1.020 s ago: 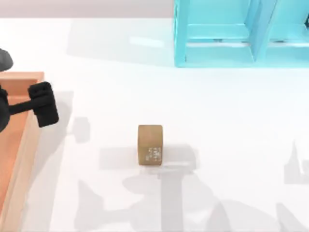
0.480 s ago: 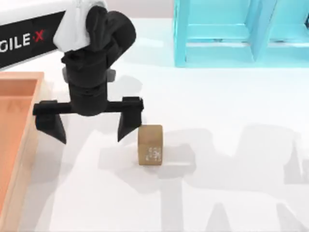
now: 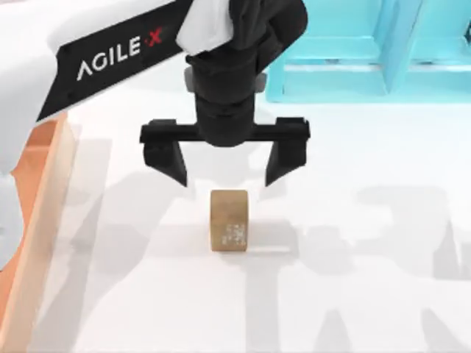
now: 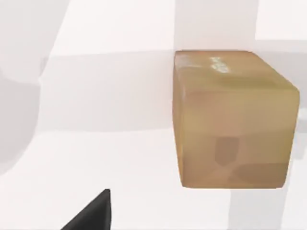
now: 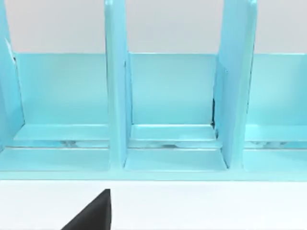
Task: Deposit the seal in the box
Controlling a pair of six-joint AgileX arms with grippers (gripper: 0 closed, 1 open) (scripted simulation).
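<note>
At the left edge of the tabletop lies the box [image 3: 29,213], a shallow tray with an orange-brown floor and lighter wooden walls, partly covered by the white left arm [image 3: 88,59] that reaches across from that side. The arm ends in the black left gripper [image 3: 224,176], which hangs over the middle of the tabletop with its fingers [image 3: 168,158] spread wide — wider than the block below them — and holding nothing. Just in front of the fingertips, nearer the front edge, the seal [image 3: 229,220] stands on the white surface, a small tan-brown block with a white speckled mark on its face; it is well apart from the box and free of the gripper. In the left wrist view the seal [image 4: 232,120] sits close ahead on the tabletop, with one dark fingertip [image 4: 93,215] at the frame's edge. Toward the back right corner stands a turquoise shelf frame [image 3: 368,51]; the right wrist view faces its upright dividers [image 5: 117,96] — whether the right gripper's fingers are open or closed cannot be told.
</note>
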